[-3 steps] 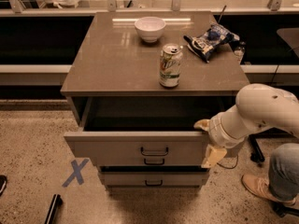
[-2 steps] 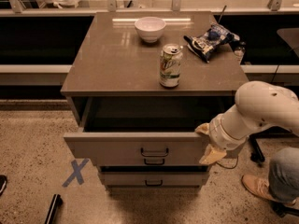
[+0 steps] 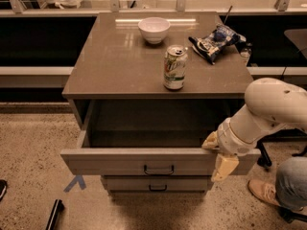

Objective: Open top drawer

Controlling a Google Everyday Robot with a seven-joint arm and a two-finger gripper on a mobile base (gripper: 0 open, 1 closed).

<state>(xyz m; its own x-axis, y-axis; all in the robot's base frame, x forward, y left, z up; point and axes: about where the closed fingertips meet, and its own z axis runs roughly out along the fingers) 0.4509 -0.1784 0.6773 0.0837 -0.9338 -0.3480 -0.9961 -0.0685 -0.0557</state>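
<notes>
Tool (image 3: 218,153) sits at the right end of the top drawer (image 3: 139,161), right on the top edge of its front panel, touching it. The tool is spread, not clamped on the panel. The white arm (image 3: 273,109) comes in from the right, above and behind the tool.

Key relation: almost the whole drawer lies left of the tool. The front panel's long axis runs left-right, so the tool is at one end of it, not the middle. The dark bar handle (image 3: 159,169) is well to the tool's left and a bit lower, and nothing is on it. The drawer's grey inside opens up behind and left of the tool, looks bare. A narrower drawer (image 3: 153,184) sits below-left of the tool, shut.

On the bench (image 3: 105,66), up and behind the tool: soda can (image 3: 174,67) nearest, chip bag (image 3: 216,41) further back, white bowl (image 3: 154,29) back-left.

Judgement: drawer stands well out, task looks nearly or fully done. Any more pull goes straight toward the viewer, across the panel's long axis. Pulling from the right end could skew the drawer on its slides
</notes>
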